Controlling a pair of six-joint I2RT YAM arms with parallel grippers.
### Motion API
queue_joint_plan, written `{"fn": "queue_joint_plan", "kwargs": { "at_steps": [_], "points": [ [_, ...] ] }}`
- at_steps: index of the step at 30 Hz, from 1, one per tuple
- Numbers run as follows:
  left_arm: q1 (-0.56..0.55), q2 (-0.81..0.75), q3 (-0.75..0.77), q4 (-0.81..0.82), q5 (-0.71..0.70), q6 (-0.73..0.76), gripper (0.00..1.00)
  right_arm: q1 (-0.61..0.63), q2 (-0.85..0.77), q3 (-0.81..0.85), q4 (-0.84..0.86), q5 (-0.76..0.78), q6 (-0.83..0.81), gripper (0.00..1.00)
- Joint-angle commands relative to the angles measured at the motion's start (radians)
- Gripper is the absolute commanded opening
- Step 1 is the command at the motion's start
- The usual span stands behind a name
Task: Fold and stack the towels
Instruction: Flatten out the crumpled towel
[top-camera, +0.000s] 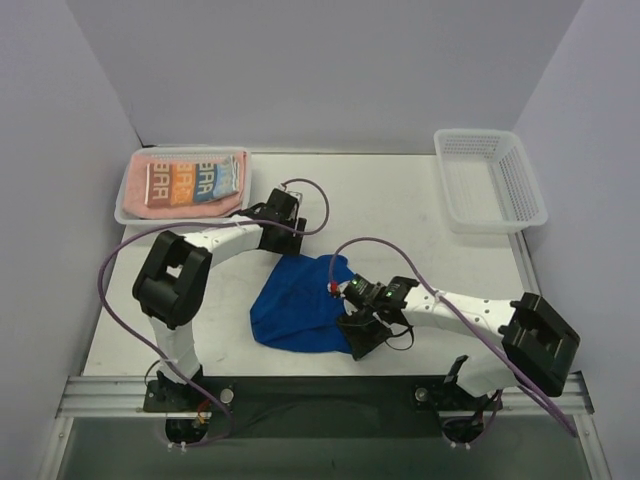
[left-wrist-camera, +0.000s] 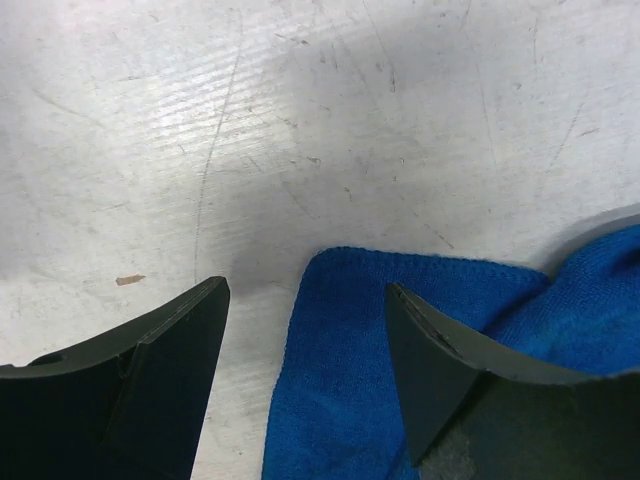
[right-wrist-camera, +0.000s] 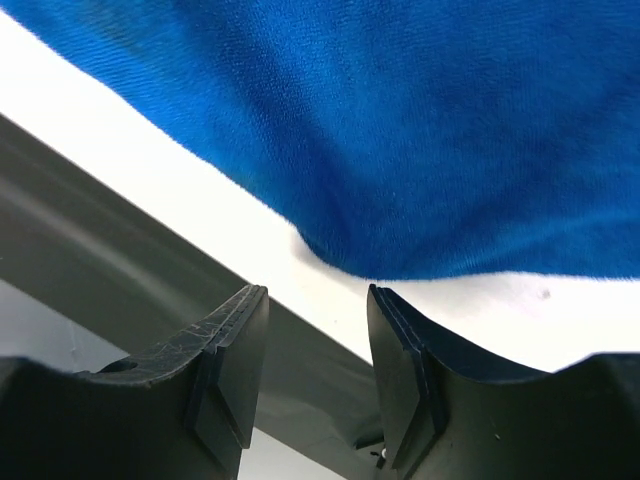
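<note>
Both jaws apart, empty, at blue towel (top-camera: 295, 312)

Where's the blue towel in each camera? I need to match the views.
Top: blue towel lies crumpled mid-table, towards the near edge.
Left wrist: lower right, with one corner between the fingers of the open left gripper.
Right wrist: fills the top, with its edge just beyond the open right gripper.
Shared landmark: the white table surface bordering the towel's edge.
</note>
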Motion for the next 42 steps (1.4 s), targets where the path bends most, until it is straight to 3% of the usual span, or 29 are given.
{"fn": "queue_joint_plan", "kwargs": {
  "at_steps": [1,10,13,14,17,18,23,28,34,42],
  "points": [
    [-0.017,0.030,0.052,-0.027,-0.062,0.030,0.74,-0.026,-0.058,0.010,-0.078,0.019,0.011,0.45],
    [-0.058,0.107,0.073,-0.033,-0.070,0.022,0.65,-0.058,-0.135,-0.006,-0.085,0.027,0.017,0.45],
    [-0.060,0.135,0.070,-0.044,-0.074,0.018,0.50,-0.076,-0.182,0.010,-0.095,0.044,0.014,0.45],
    [-0.060,0.139,0.067,-0.047,-0.074,0.016,0.36,-0.098,-0.198,0.016,-0.098,0.059,0.014,0.46],
    [-0.060,0.123,0.053,-0.056,-0.077,0.021,0.16,-0.157,-0.264,0.051,-0.098,0.072,0.005,0.48],
    [-0.060,0.112,0.047,-0.057,-0.082,0.021,0.00,-0.208,-0.275,0.079,-0.096,0.072,-0.004,0.48],
    [-0.060,-0.015,0.012,-0.057,-0.096,0.021,0.00,-0.338,-0.250,0.185,-0.064,0.092,-0.047,0.54],
    [-0.060,-0.187,-0.036,-0.068,-0.089,-0.010,0.00,-0.451,-0.088,0.258,0.091,0.027,-0.017,0.55],
    [-0.061,-0.333,-0.097,-0.087,-0.080,-0.047,0.00,-0.457,0.165,0.364,0.234,-0.135,-0.003,0.55],
    [-0.058,-0.463,-0.177,-0.116,-0.097,-0.082,0.00,-0.403,0.343,0.364,0.292,-0.137,-0.035,0.55]
  ]
}}
